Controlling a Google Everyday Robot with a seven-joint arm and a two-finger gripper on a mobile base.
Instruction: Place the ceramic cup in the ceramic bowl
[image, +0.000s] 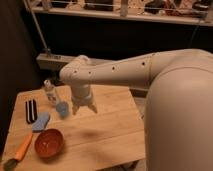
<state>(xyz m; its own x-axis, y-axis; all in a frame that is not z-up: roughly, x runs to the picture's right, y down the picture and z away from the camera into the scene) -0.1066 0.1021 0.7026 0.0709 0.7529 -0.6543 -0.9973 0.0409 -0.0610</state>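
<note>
**Gripper spread beside the ceramic cup, nothing yet grasped**

The gripper is held well above the table with its fingers apart and nothing between them. The ceramic cup stands just beside it, seemingly untouched, and the ceramic bowl lies beyond the cup, nearer the camera. If a finger is lowered onto the rim, the cup could be tipped or pushed into the clear bottle nearby.

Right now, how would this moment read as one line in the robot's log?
ceramic cup: on table, not grasped | ceramic bowl: empty | end effector: open, empty, beside cup
</note>
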